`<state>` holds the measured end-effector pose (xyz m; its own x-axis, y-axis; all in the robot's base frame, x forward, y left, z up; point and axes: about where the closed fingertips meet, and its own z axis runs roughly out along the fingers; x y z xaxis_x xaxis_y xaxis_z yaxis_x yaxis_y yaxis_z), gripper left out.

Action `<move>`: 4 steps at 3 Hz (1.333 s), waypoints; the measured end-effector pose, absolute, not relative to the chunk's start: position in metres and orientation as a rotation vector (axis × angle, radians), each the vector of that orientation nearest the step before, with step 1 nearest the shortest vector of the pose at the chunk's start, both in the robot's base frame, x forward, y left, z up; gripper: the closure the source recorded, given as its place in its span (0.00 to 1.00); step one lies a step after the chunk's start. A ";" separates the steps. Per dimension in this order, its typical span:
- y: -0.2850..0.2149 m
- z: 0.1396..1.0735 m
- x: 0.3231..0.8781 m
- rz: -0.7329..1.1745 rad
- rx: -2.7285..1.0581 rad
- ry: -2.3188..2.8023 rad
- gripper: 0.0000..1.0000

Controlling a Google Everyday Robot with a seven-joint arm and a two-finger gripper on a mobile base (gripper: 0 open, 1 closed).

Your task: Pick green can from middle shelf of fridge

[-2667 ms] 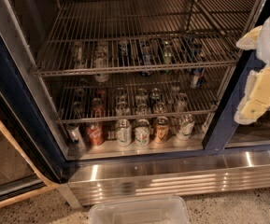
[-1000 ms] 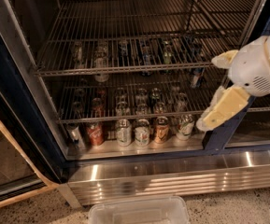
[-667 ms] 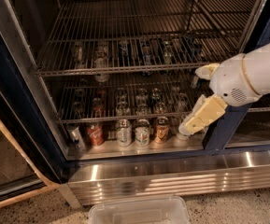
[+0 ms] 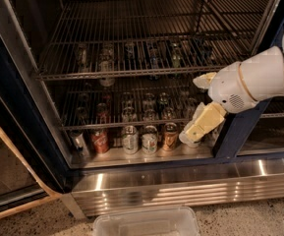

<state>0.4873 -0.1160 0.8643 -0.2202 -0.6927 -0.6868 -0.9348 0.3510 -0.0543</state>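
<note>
The fridge (image 4: pixel 146 188) stands open, with a dark blue frame and a ribbed steel base. My gripper (image 4: pixel 194 108) reaches in from the right, low in the fridge at the right end of the front row of cans. Its yellow fingers (image 4: pixel 205 122) are spread apart and hold nothing. A pale can (image 4: pixel 186 139) sits right under the lower fingertip, mostly hidden, so I cannot tell whether it is the green can. The middle shelf (image 4: pixel 107 124) is the lowest wire rack, with dim cans showing at and behind it.
In the front row stand a silver can (image 4: pixel 77 142), a red can (image 4: pixel 100 140), two white-and-green cans (image 4: pixel 130 139) and a brown can (image 4: pixel 170 135). Higher wire racks (image 4: pixel 131 38) are above. The open door (image 4: pixel 9 132) is at left. A clear plastic bin (image 4: pixel 146 222) lies on the floor.
My gripper has come in from the upper right, moving down and left to the right end of the front row of cans. The cans have not moved.
</note>
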 end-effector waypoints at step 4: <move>-0.044 0.805 0.467 0.636 -1.033 1.827 0.00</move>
